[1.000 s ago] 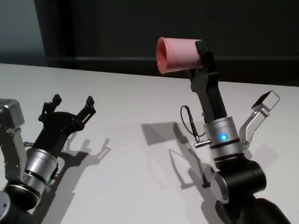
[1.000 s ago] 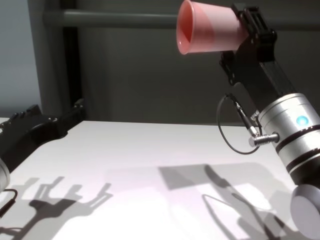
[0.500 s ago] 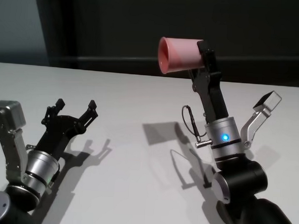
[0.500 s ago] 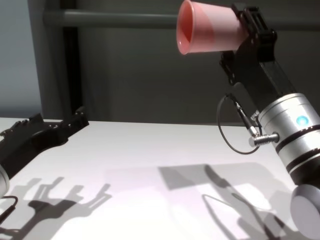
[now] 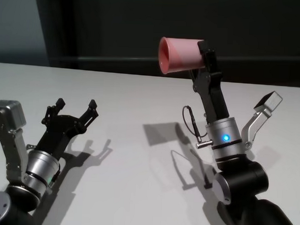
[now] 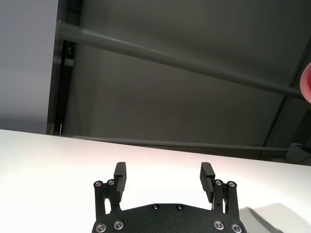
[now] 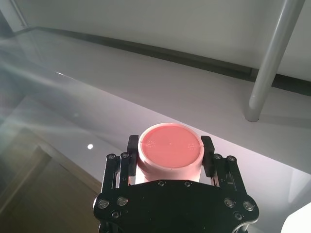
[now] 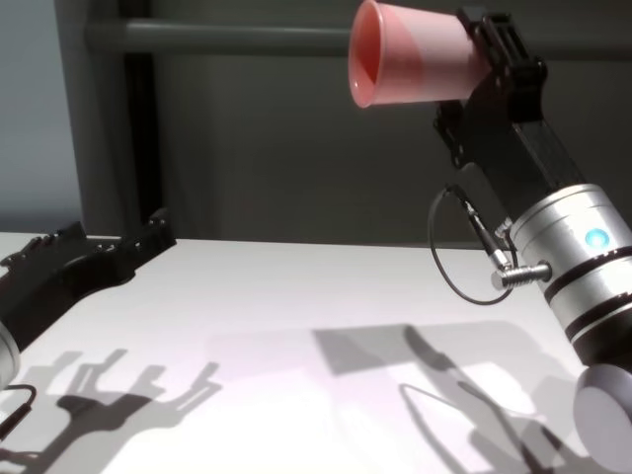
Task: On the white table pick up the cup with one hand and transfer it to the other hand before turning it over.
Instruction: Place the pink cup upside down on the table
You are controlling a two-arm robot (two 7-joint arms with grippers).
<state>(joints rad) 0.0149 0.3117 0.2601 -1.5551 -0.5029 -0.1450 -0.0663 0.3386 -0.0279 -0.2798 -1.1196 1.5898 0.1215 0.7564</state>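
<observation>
High above the right side of the broad, matte white table [image 5: 140, 102], I had the right gripper [image 5: 201, 55] clamped on the base end of the plain salmon-pink plastic cup [image 5: 178, 55], a smooth, tapered tumbler without a handle. It lay on its side in the air, the wider rim facing left toward my other arm and the flat bottom back against the gripper's palm; the right wrist view showed a finger pressed to either side of that bottom. Nothing of the cup touched the tabletop, so I judged the pick-up finished. On the near left, the left gripper [image 5: 74, 109] was low over the table with its two black fingers [image 6: 120, 175] spread wide and nothing between them, aimed up and to the right, roughly toward the cup, yet well apart from it. Only a sliver of pink rim showed at the edge of its wrist view. By my reading the hand-over had not begun: I needed to bring the empty hand up to the rim end, close it on the tumbler's wall, release the right grip, and then turn the cup over. Roughly a third of the job looked done to me.
</observation>
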